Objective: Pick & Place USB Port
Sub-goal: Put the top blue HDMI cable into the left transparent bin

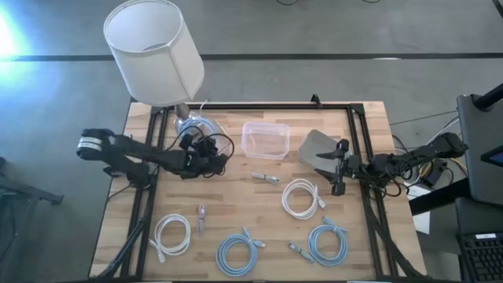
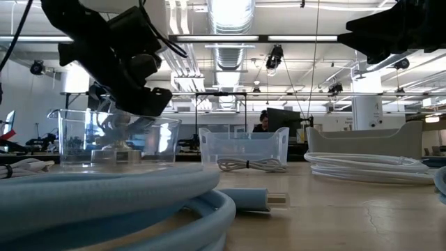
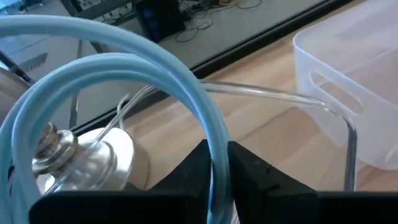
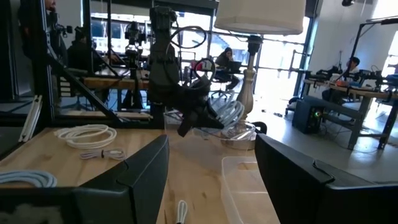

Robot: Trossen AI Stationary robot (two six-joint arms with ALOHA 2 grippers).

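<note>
My left gripper (image 1: 206, 154) is shut on a coiled light-blue cable (image 3: 134, 68) and hovers beside the lamp's silver base (image 3: 81, 158), over a clear round container (image 2: 115, 139). The right wrist view shows the coil (image 4: 225, 115) hanging at that gripper. My right gripper (image 4: 211, 180) is open and empty at the table's right side (image 1: 338, 167), next to a grey tray (image 1: 316, 148). A small USB cable (image 1: 266, 178) lies flat on the table's middle. My left gripper pinches one strand of the light-blue cable's loop (image 3: 214, 163) between its two fingers. The strand runs along the gap between the fingers, and the loop arches away past the fingertips. The coil is lifted clear of the table.
A clear plastic bin (image 1: 266, 140) stands at the far middle. A white lamp shade (image 1: 153, 51) overhangs the far left corner. White coils (image 1: 299, 196) (image 1: 171, 234), blue coils (image 1: 238, 251) (image 1: 328, 242) and small adapters (image 1: 201, 216) (image 1: 297, 250) lie on the near half. A black frame (image 1: 259, 105) borders the table.
</note>
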